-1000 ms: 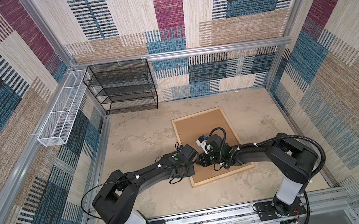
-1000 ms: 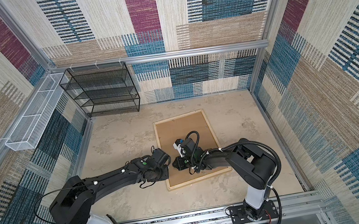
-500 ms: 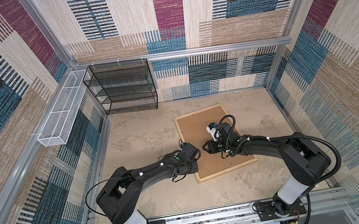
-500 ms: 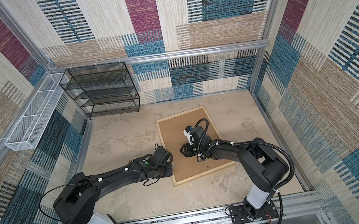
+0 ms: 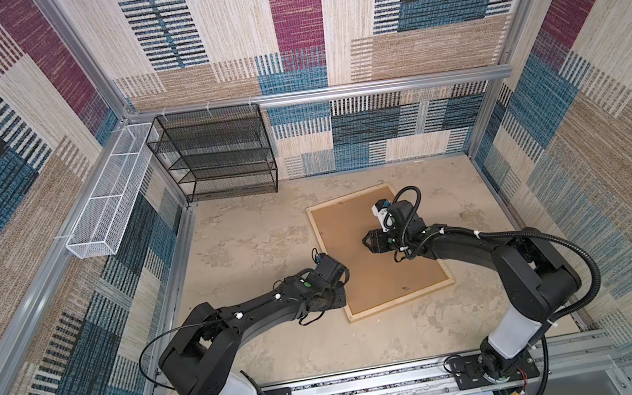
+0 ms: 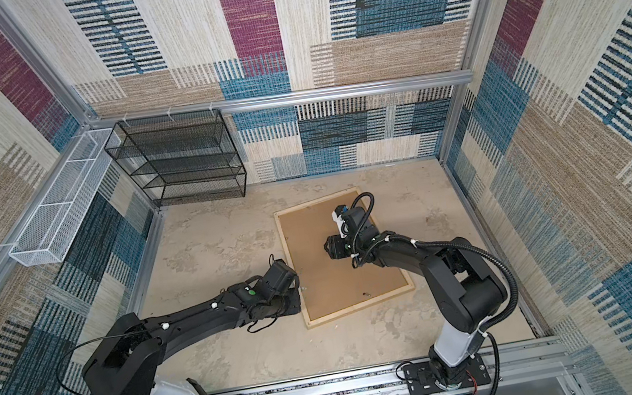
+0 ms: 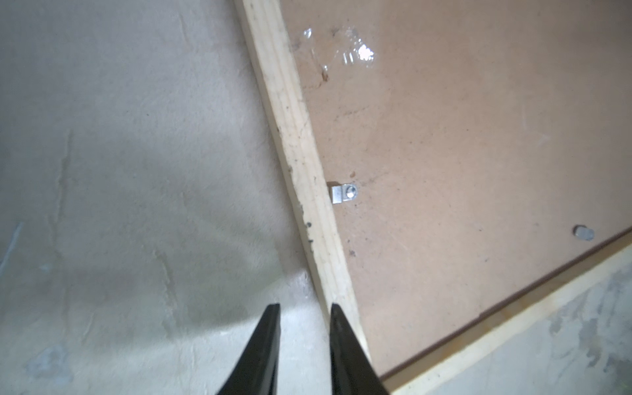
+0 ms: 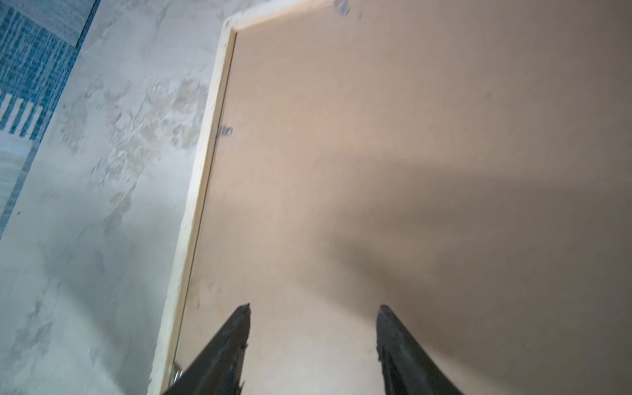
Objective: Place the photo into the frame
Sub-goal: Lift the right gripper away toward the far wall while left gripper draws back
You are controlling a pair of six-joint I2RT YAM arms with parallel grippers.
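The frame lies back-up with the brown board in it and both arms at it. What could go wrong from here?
1. No photo shows in any view; if it is not under the board, the frame may get closed empty.
2. The left jaws stand narrowly apart at the frame's side strip; a nudge could slide the frame.
3. The metal tab near them is small; the jaws might slip off it.

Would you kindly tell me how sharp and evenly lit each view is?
Right wrist view: soft with motion blur, the small silver metal clip smeared, and a broad shadow across the flat brown backing board. Left wrist view: crisp, with glare on a clear tape patch. Both top views: sharp and evenly lit.
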